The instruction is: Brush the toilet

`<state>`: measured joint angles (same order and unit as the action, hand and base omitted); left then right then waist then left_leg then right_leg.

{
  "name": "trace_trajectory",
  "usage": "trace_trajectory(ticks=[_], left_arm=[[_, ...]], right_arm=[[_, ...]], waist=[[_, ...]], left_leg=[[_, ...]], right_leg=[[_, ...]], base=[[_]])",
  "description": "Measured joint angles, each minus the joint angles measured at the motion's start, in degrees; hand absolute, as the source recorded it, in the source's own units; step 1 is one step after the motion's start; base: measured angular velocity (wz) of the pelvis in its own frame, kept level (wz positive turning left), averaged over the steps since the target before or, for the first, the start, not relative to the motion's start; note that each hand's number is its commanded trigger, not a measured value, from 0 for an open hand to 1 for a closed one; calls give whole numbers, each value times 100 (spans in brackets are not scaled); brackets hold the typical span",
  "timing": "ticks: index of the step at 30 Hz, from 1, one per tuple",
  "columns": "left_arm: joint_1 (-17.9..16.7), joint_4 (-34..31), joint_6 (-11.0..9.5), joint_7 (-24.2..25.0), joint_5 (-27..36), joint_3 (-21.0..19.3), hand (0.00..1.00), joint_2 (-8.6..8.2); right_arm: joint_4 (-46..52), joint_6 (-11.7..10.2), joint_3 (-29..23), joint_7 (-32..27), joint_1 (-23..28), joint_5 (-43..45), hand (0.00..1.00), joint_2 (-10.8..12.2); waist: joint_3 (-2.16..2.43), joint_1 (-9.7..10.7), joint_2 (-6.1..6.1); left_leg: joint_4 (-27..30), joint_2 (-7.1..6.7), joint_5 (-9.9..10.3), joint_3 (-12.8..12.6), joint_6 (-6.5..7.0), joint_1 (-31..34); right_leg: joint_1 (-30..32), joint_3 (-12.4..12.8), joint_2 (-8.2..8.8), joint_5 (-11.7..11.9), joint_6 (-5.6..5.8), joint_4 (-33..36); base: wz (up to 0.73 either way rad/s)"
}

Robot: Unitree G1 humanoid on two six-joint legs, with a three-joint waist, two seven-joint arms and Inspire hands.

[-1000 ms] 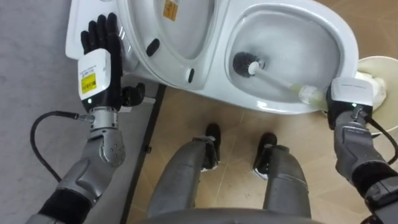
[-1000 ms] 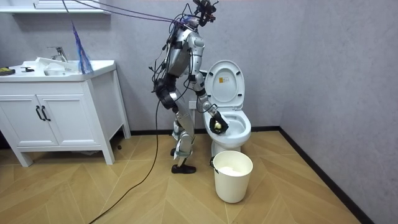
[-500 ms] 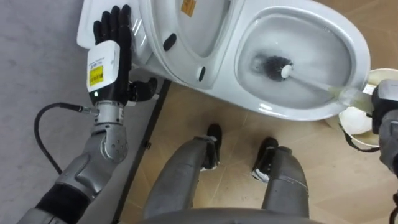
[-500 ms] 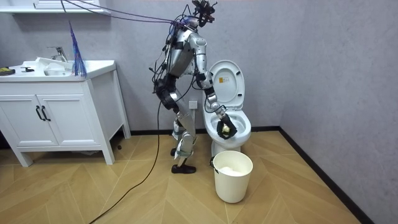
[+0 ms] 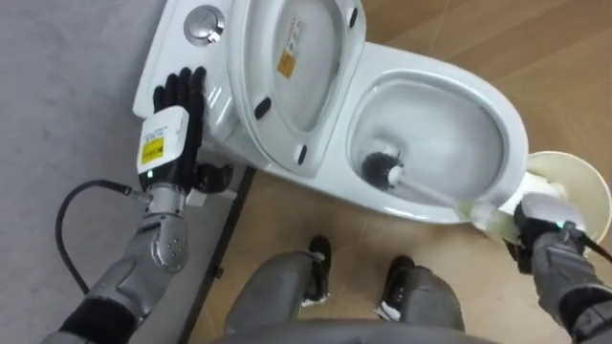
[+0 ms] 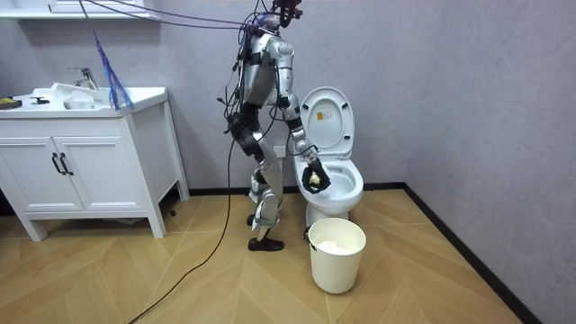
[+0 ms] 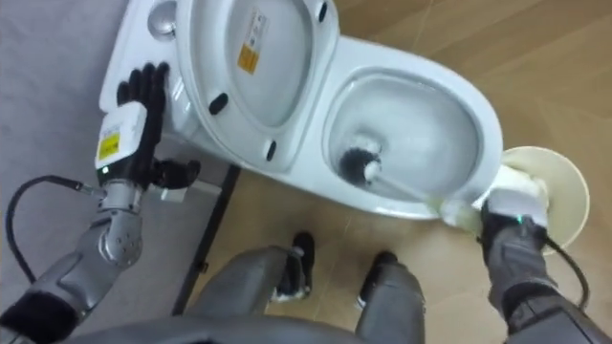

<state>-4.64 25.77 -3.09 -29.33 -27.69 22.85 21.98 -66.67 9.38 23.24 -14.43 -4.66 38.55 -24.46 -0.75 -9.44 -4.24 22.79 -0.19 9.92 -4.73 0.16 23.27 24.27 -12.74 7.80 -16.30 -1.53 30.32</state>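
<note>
Your R hand (image 5: 532, 241) is closed round the end of the brush (image 5: 384, 170) handle, at the front rim of the toilet bowl (image 5: 435, 65), robot's right side. From there the handle slants left & down into the bowl, and the head sits by the near-left wall. The R arm is the nearer one, so it does the next stroke. L hand (image 5: 178, 96) lies flat, fingers straight, on the tank (image 5: 177, 53). The bucket (image 5: 585, 186) is just beside the R hand; contents I cannot tell.

A wooden floor (image 6: 180, 279) laid in a herringbone pattern carries a white toilet (image 6: 346, 191) with its lid raised. A white bucket (image 6: 337, 255) stands just in front of the toilet. A white cabinet (image 6: 81, 180) stands well apart at the room view's left.
</note>
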Motion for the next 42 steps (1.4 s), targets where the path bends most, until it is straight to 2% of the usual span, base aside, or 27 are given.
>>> trace_trajectory(ticks=[2,3,5,6,8,10,12,13,15,16,17,19,20,21,23,26,30,32,34,37,42], left_arm=[[-182,124,0,14,2,-143,0,-56],[-342,171,1,26,2,-264,0,-63],[-633,190,3,92,2,-461,0,-64],[-825,262,8,114,2,-593,0,-73],[-1155,383,7,100,-10,-870,0,-102],[-1434,434,46,132,0,-1099,0,-170],[-1653,568,164,135,52,-1402,0,-402],[-1668,634,185,133,114,-1439,0,-443],[-1680,802,212,128,127,-1797,0,-698],[-1685,841,259,130,137,-1892,0,-761],[-1676,997,370,273,260,-2044,0,-854],[-1676,1356,558,581,426,-2181,0,-933],[-1700,1515,696,763,508,-2295,0,-1015],[-1731,1565,777,894,602,-2373,0,-1060],[-1846,1652,786,1018,726,-2504,0,-1115],[-1840,2017,788,1121,987,-2525,0,-1124],[-1728,2347,780,1148,1192,-2906,0,-1214],[-1615,2512,782,1136,1270,-2966,0,-1216],[-1614,2617,790,1137,1309,-2966,0,-1229],[-1608,2615,794,1137,1302,-3082,0,-1240],[-1502,2616,781,1144,1367,-3215,0,-1242]], right_arm=[[13,0,-112,41,248,-31,100,46],[71,7,-213,83,428,-23,100,102],[143,14,-351,110,766,-4,100,205],[190,13,-503,150,1009,3,100,283],[249,10,-775,211,1301,20,100,426],[337,5,-965,308,1554,-19,100,495],[450,19,-1073,359,1767,-75,100,555],[451,28,-1111,368,1794,-71,100,587],[469,57,-1169,426,1830,-2,100,701],[474,57,-1168,452,1830,5,100,714],[487,55,-1168,482,1822,3,100,741],[513,52,-1237,524,1803,-10,100,829],[554,50,-1333,543,1831,-36,100,931],[576,47,-1384,590,1856,-58,100,1023],[627,42,-1468,656,1868,-52,100,1126],[682,-39,-1698,703,1874,-92,100,1184],[671,-160,-2140,619,1889,-167,100,1241],[665,-241,-2265,518,1904,-319,100,1243],[663,-262,-2347,438,1908,-480,100,1259],[648,-417,-2588,266,1961,-648,100,1343],[641,-586,-2884,-174,2058,-917,100,1383]], waist=[[27,87,38],[70,132,89],[103,187,159],[144,218,234],[172,223,315],[174,262,337],[171,309,343],[171,340,345],[165,404,361],[165,405,362],[156,426,375],[138,466,417],[89,471,496],[67,490,593],[29,460,647],[38,459,707],[27,472,626],[21,512,529],[47,544,495],[53,640,455],[65,919,551]], left_leg=[[-89,23,-5,22,-9,-258],[-157,39,-5,22,-9,-452],[-228,75,-4,24,-10,-776],[-297,84,-4,22,-10,-992],[-434,119,2,16,-20,-1306],[-556,133,24,22,-56,-1616],[-696,137,26,23,-59,-1919],[-730,142,26,20,-59,-1986],[-809,150,26,23,-59,-2169],[-839,155,27,24,-60,-2209],[-883,159,27,27,-63,-2279],[-1015,183,49,49,-102,-2430],[-1034,202,83,94,-157,-2508],[-1033,219,118,99,-209,-2549],[-1024,257,184,108,-286,-2591],[-1016,261,219,107,-291,-2634],[-1152,225,222,84,-286,-2809],[-1208,228,222,80,-285,-2858],[-1255,227,221,20,-284,-2940],[-1319,244,215,-112,-275,-3047],[-1329,254,214,-269,-275,-3109]], right_leg=[[-321,-32,-46,0,-1,-193],[-545,-42,-83,0,-1,-307],[-976,-96,-149,6,0,-581],[-1218,-100,-180,6,1,-724],[-1537,-80,-210,12,-4,-973],[-1858,-72,-254,13,-4,-1145],[-2158,-52,-291,13,-3,-1311],[-2230,-65,-299,13,-4,-1354],[-2446,-157,-310,12,-4,-1382],[-2472,-156,-315,12,-4,-1381],[-2534,-158,-320,12,-4,-1387],[-2683,-158,-367,12,-4,-1493],[-2784,-162,-401,13,-4,-1582],[-2855,-168,-432,13,-5,-1644],[-2928,-176,-473,14,-5,-1697],[-3016,-163,-495,63,39,-1785],[-3131,-126,-502,92,85,-1843],[-3159,-111,-504,125,95,-1867],[-3178,-9,-503,131,105,-1865],[-3177,147,-506,128,107,-1874],[-3140,356,-559,141,108,-1845]], base=[[-3],[0],[2],[0],[-13],[-11],[-7],[7],[14],[0],[-7],[-1],[13],[14],[8],[2],[-3],[-4],[-17],[-22],[-18]])
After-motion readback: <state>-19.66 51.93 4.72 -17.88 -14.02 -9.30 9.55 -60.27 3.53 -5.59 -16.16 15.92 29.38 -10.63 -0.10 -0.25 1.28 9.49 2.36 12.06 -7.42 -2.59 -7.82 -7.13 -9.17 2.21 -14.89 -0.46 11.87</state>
